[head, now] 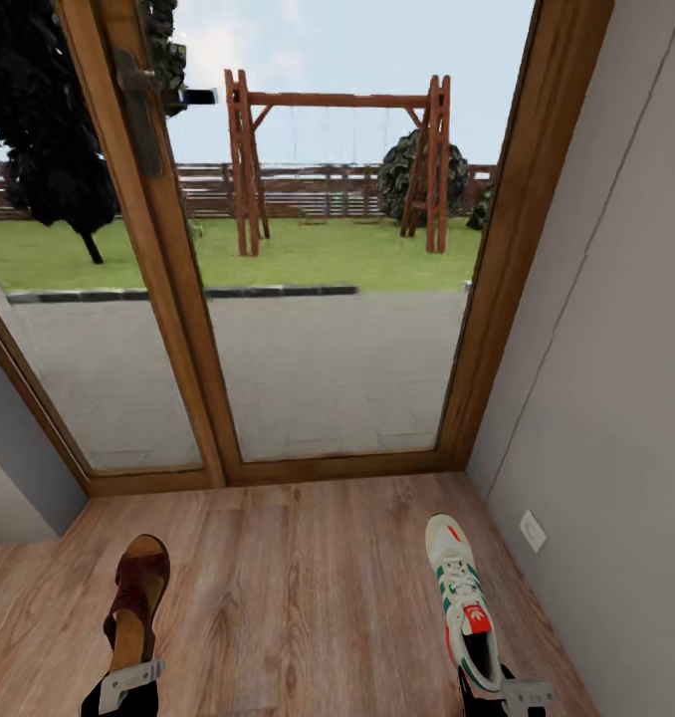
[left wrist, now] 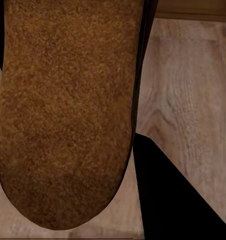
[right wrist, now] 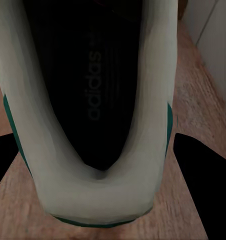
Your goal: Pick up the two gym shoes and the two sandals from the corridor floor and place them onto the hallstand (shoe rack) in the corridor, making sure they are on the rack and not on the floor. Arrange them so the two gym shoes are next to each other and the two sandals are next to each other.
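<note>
You hold one sandal point(head: 135, 598) in the left gripper point(head: 128, 686) and one gym shoe point(head: 463, 600) in the right gripper point(head: 517, 694), both facing the glass door point(head: 318, 299).

You are mid-carry: each gripper appears pinched on its shoe's heel end, though the jaws sit at the head view's bottom edge, so the grip is a judgement. Both shoes hang above the corridor floor point(head: 298, 588), well apart, long axes running away from you, toes toward the door. The right wrist view looks down into the sneaker's dark opening; the left wrist view looks along the sandal's tan footbed. Next you need to turn the base to find the hallstand, then set each down on it.
</note>
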